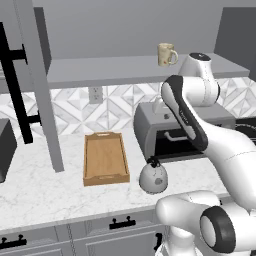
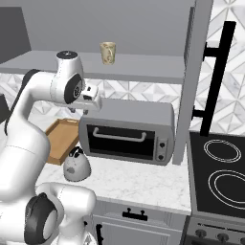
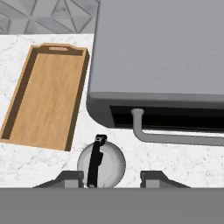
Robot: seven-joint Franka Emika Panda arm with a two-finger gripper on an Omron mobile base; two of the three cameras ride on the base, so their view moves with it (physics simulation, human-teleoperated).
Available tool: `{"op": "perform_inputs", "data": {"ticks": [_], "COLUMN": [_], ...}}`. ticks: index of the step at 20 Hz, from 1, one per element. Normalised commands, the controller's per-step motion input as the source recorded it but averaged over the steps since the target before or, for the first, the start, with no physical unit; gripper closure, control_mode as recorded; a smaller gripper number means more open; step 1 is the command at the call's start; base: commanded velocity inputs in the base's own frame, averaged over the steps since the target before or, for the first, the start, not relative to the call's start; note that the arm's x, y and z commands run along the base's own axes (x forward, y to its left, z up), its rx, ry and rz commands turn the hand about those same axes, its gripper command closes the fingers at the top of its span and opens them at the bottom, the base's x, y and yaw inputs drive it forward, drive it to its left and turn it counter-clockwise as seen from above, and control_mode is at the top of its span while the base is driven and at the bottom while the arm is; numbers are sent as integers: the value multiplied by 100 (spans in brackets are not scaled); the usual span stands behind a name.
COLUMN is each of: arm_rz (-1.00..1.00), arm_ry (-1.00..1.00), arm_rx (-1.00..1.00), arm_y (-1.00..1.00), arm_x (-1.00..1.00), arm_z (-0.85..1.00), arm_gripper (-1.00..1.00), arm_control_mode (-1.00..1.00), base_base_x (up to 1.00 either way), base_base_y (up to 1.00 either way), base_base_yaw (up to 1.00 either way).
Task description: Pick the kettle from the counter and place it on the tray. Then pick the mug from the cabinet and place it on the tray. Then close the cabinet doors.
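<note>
L to R in left base view: cabinet door stands open w/ black bar handle. Tray lies flat on counter, nothing on it, long side running away from the robot. Kettle sits upright on counter just R of tray's near corner, apart from it, in front of toaster oven. Mug stands upright on cabinet shelf above oven, handle to the R. White arm arches over oven & kettle.

Right base view: tool hangs high above tray's far side, beside oven's top L corner, well above kettle. Stove top at far R, past the other open door.

Hand view: tool looks straight down; fingertips stand apart w/ nothing between them — open, holding nothing. Kettle lies below, mostly toward the L finger; tray to its upper L, oven upper R.
</note>
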Motion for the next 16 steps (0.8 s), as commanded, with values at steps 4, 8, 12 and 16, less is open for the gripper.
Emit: {"op": "perform_inputs", "data": {"ticks": [4,8,12,16], "arm_rz": [0,6,0,0], "arm_ry": [0,-4,-1,0], "arm_rx": [0,0,0,0], "arm_y": [0,2,20,33], "arm_x": [-11,-52,-49,-39], "arm_z": [-4,-14,-22,-44], "arm_gripper": [-100,-100,-100,-100], "arm_control_mode": [-100,-100,-100,-100], "base_base_x": [0,0,0,0], "base_base_y": [0,0,0,0], "base_base_yaw": [0,0,0,0]}}
